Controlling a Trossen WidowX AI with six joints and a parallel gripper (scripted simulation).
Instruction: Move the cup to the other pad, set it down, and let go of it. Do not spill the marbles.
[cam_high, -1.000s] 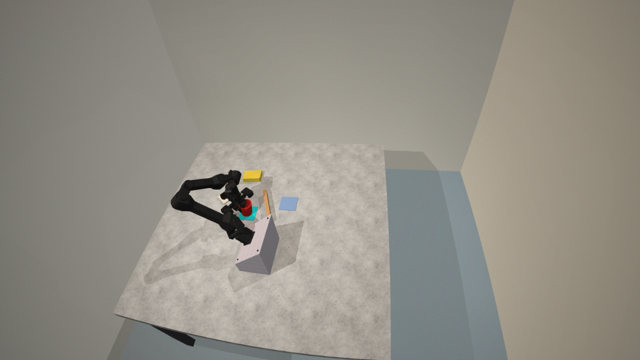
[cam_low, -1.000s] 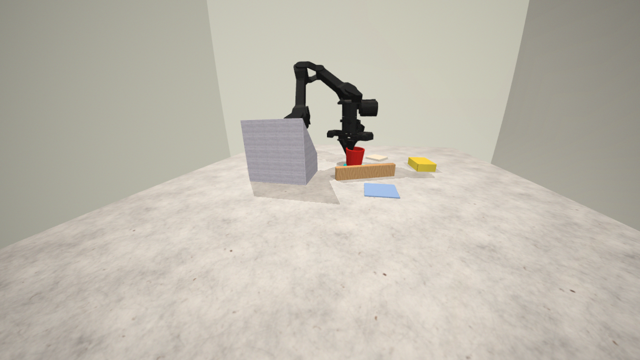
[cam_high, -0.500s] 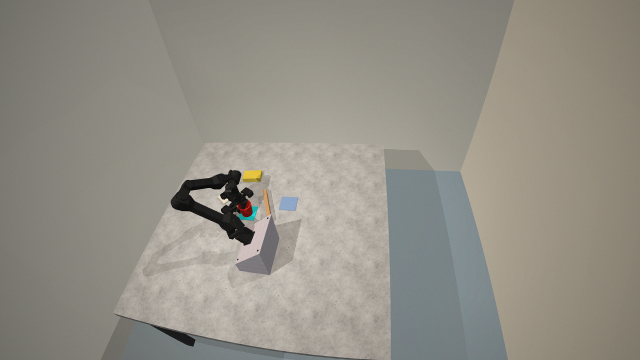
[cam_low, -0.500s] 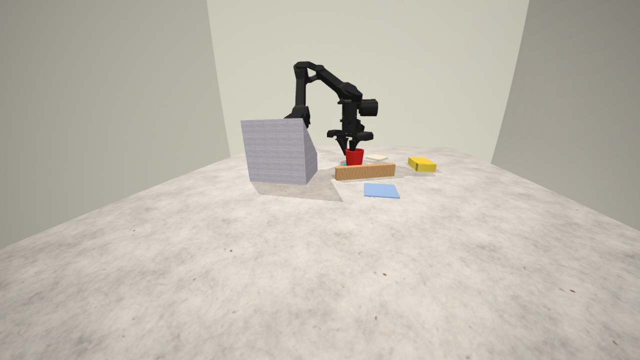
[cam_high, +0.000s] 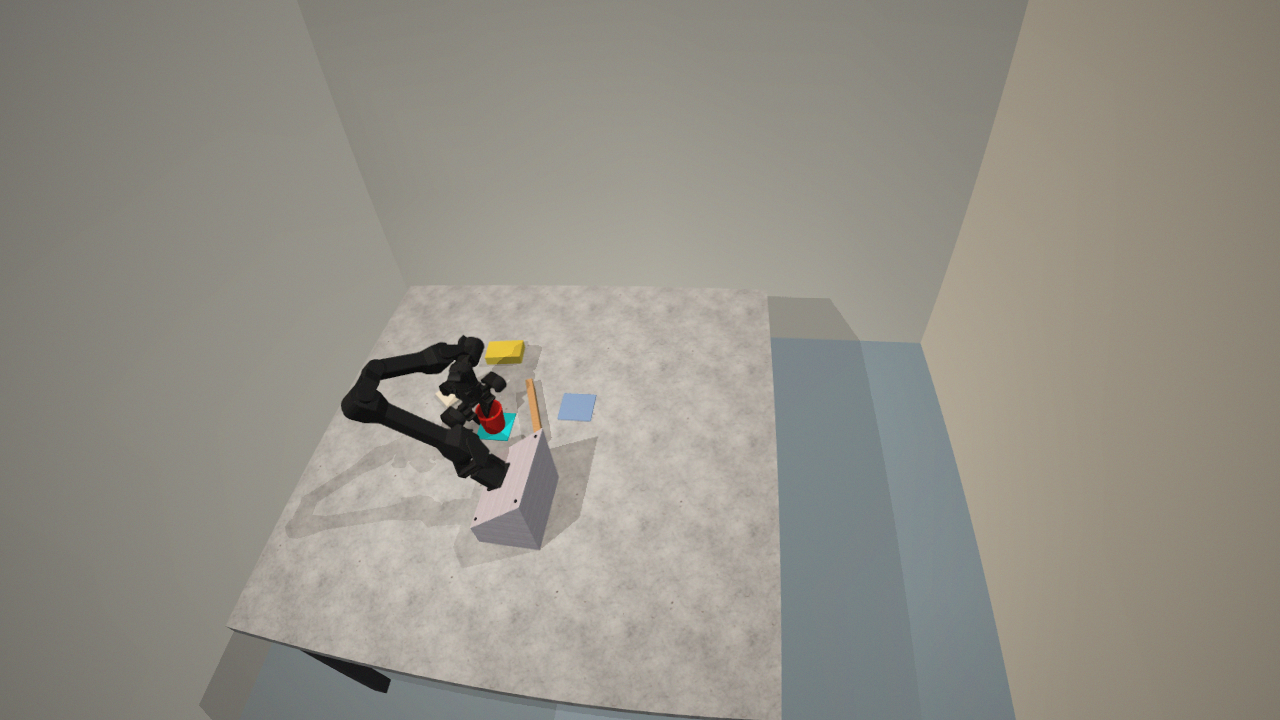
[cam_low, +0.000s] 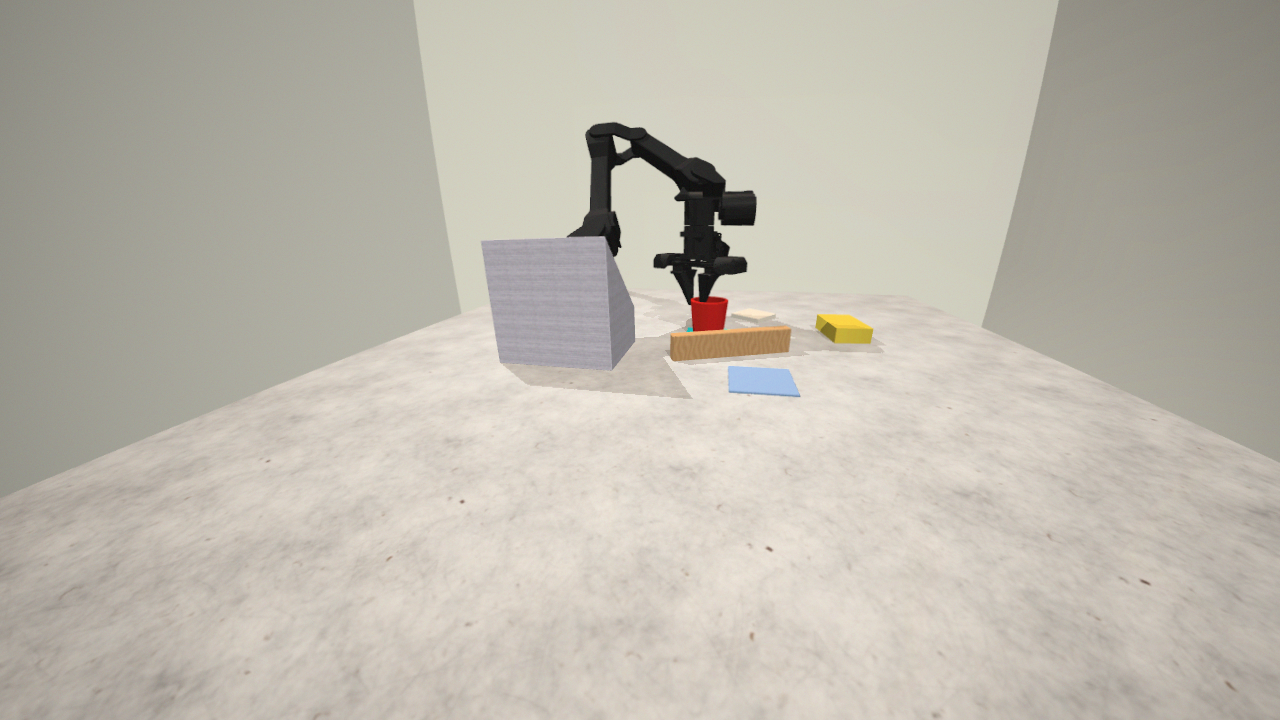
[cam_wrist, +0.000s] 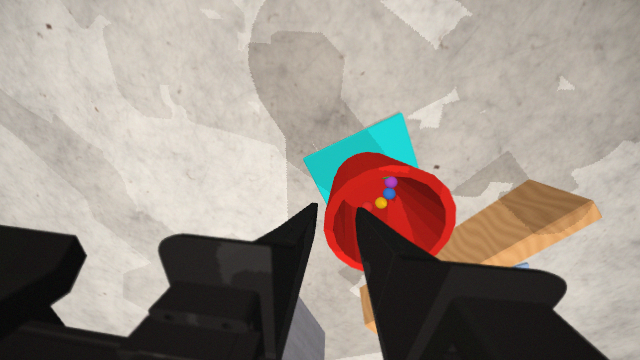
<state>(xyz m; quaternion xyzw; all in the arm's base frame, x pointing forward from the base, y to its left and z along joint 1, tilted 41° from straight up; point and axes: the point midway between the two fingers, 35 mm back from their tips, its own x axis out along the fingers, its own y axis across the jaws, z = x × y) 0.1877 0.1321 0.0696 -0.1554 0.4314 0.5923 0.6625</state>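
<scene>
Red, one cup (cam_high: 493, 421) (cam_low: 709, 315) (cam_wrist: 407, 220) stands upright on one teal pad (cam_high: 509, 425) (cam_low: 689, 330) (cam_wrist: 350, 145), at least three marbles (cam_wrist: 389, 193) inside. One pair of jaws (cam_high: 481, 415) (cam_low: 696, 301) is parted, grasping nothing, one fingertip over the cup's mouth. One wooden bar (cam_high: 533, 402) (cam_low: 730, 343) (cam_wrist: 525, 215) lies between the cup and one blue pad (cam_high: 577, 407) (cam_low: 762, 381) (cam_wrist: 521, 265); one yellow block (cam_high: 504, 351) (cam_low: 844, 327) sits apart.

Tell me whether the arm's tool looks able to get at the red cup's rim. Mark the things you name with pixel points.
Probably yes: the tool (cam_high: 481, 416) (cam_low: 697, 301) (cam_wrist: 336, 211) stands open over the red cup (cam_high: 492, 421) (cam_low: 708, 315) (cam_wrist: 352, 167), part of its rim showing between the fingertips, and nothing visible blocks the way.
</scene>
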